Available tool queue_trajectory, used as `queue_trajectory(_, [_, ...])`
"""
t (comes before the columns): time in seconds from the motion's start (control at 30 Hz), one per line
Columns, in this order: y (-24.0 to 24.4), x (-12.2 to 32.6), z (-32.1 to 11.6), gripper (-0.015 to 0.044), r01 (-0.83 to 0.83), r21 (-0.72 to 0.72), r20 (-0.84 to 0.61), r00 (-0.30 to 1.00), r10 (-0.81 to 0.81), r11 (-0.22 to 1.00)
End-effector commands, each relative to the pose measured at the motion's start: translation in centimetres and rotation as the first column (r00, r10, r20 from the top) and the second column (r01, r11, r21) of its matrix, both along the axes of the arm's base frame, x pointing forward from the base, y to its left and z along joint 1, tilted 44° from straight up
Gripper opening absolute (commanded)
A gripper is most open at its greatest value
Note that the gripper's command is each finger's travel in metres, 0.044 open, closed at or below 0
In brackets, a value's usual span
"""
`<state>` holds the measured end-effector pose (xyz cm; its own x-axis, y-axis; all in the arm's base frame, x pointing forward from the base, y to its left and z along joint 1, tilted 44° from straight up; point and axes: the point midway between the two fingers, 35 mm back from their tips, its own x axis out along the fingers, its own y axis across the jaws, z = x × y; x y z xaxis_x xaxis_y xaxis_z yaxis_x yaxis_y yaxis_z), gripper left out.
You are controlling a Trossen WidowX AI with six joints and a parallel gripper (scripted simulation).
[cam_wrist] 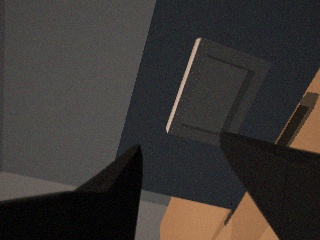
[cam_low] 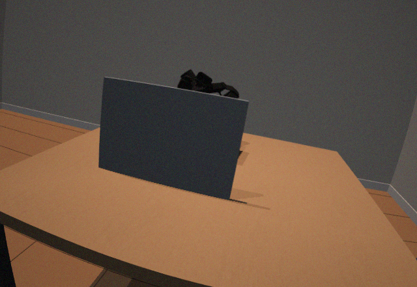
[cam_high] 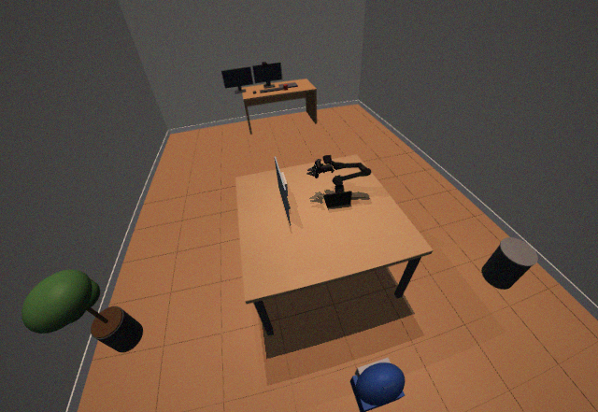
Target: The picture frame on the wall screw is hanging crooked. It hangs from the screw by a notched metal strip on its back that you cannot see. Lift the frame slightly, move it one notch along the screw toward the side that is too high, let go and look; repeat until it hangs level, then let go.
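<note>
The picture frame (cam_high: 283,180) (cam_wrist: 194,82) is grey with a pale left edge and hangs on the dark blue wall panel (cam_high: 281,195) (cam_low: 171,136) (cam_wrist: 170,65). In the wrist view its top edge slopes down to the right more steeply than the panel's bottom edge, so it looks slightly turned clockwise against the panel. The camera's tilt makes the exact amount unclear. The screw and notched strip are hidden. My gripper (cam_high: 309,172) (cam_wrist: 180,144) is open and empty, back from the frame with a visible gap. The panel hides the fingertips in the exterior view.
The panel stands upright on the wooden table (cam_high: 328,253) (cam_low: 303,192) (cam_wrist: 185,220). The arm's base (cam_high: 337,199) is on the tabletop, on the frame's side of the panel. A desk with two monitors, a plant, a bin and a blue object stand away from the table.
</note>
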<state>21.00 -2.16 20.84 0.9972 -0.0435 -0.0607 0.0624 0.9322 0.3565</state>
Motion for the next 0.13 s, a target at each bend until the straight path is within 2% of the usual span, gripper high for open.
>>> queue_trajectory(0.0, [-0.03,-0.06,-0.01,0.026,0.003,-0.007,0.001,1.0,-0.003,1.0])
queue_trajectory(0.1, [-0.03,-0.06,-0.01,0.026,0.003,-0.007,0.001,1.0,-0.003,1.0])
